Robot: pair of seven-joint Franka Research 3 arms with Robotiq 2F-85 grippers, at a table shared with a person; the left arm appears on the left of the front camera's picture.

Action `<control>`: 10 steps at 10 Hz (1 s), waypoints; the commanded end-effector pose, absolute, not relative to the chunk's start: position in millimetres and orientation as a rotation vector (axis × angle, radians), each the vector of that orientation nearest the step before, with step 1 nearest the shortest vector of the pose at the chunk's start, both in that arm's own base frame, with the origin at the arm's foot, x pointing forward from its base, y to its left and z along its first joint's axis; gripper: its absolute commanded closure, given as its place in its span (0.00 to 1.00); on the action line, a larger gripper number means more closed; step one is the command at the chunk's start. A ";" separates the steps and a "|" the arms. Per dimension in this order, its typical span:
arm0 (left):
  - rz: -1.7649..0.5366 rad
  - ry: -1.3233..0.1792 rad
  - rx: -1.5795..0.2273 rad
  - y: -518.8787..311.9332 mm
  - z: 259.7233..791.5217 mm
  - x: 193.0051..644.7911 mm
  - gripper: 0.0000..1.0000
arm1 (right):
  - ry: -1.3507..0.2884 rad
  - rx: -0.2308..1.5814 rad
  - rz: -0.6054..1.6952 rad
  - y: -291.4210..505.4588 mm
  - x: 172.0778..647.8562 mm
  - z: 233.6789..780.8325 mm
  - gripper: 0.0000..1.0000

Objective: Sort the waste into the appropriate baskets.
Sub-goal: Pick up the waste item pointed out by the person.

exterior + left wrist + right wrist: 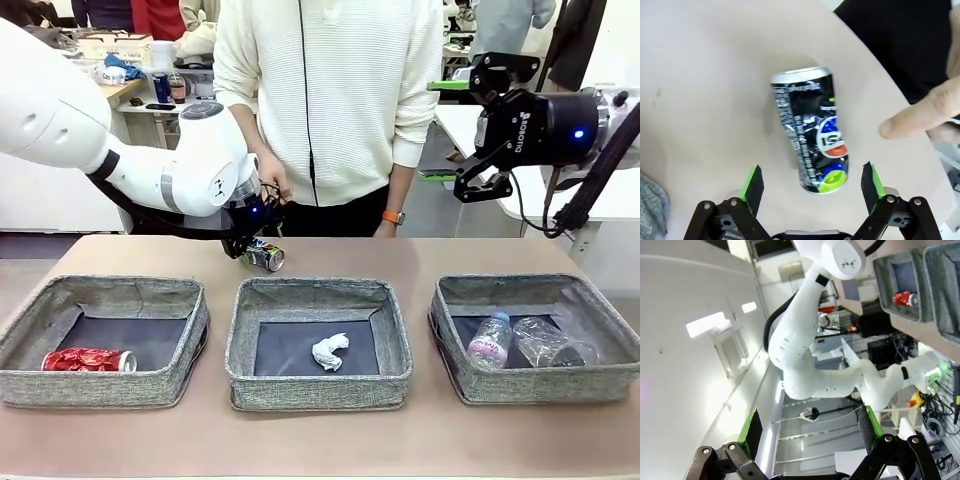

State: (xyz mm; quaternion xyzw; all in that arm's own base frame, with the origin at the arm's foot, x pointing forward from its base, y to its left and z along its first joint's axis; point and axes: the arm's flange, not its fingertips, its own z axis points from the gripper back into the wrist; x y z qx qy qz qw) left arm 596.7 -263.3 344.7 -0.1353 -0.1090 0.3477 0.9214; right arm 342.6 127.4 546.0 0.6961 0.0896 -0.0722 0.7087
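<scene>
**Left gripper spread over the dark blue can at the table's far edge**

In the front view the left arm reaches in from the upper left of the frame, and the left gripper (pixel 248 240) sits low over the table (pixel 320 440), just above centre. The dark blue soda can (pixel 265 257) lies on its side right at it, behind the middle basket (pixel 318 385). The left wrist view shows the can (pixel 812 135) lying in mid-frame with its lower end between the green-padded fingers (pixel 752 182), which stand wide apart on either side; the jaws are fully open and hold nothing. A person's hand (pixel 925 112) comes in from the right edge of that frame, near the can but not touching it.

The right gripper (pixel 478 180) hangs in the air at the upper right of the front view, well clear of the table, jaws wide open and empty.

The dented red soda can (pixel 88 360) lies in the left basket (pixel 100 385), lower left. The white paper wad (pixel 329 351) lies in the middle basket. The pink-labelled bottle (pixel 489 340) and the clear label-free bottle (pixel 550 345) lie side by side in the right basket (pixel 535 385).
</scene>
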 end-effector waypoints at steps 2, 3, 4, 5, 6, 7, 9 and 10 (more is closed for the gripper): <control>0.730 -0.178 -0.245 -263.2 334.3 591.5 0.00 | 0.188 1.565 -0.164 130.0 343.1 548.4 0.00; 0.721 -0.165 -0.235 -264.1 329.1 591.9 0.00 | 0.188 1.565 -0.164 130.0 343.1 548.4 0.00; 0.719 -0.154 -0.233 -264.6 326.1 591.7 0.00 | 0.188 1.565 -0.164 130.0 343.1 548.4 0.00; 0.722 -0.151 -0.237 -265.0 325.8 591.5 0.00 | 0.188 1.565 -0.164 130.0 343.1 548.4 0.00; 0.723 -0.152 -0.233 -264.8 326.3 590.8 0.00 | 0.188 1.565 -0.164 130.0 343.1 548.4 0.00; 0.725 -0.148 -0.233 -264.0 326.4 590.6 0.00 | 0.188 1.565 -0.164 130.0 343.1 548.4 0.00; 0.725 -0.130 -0.219 -264.0 325.9 590.7 0.00 | 0.188 1.565 -0.164 130.0 343.1 548.4 0.00; 0.718 -0.113 -0.183 -263.1 325.8 591.4 0.42 | 0.188 1.565 -0.164 130.0 343.1 548.4 0.00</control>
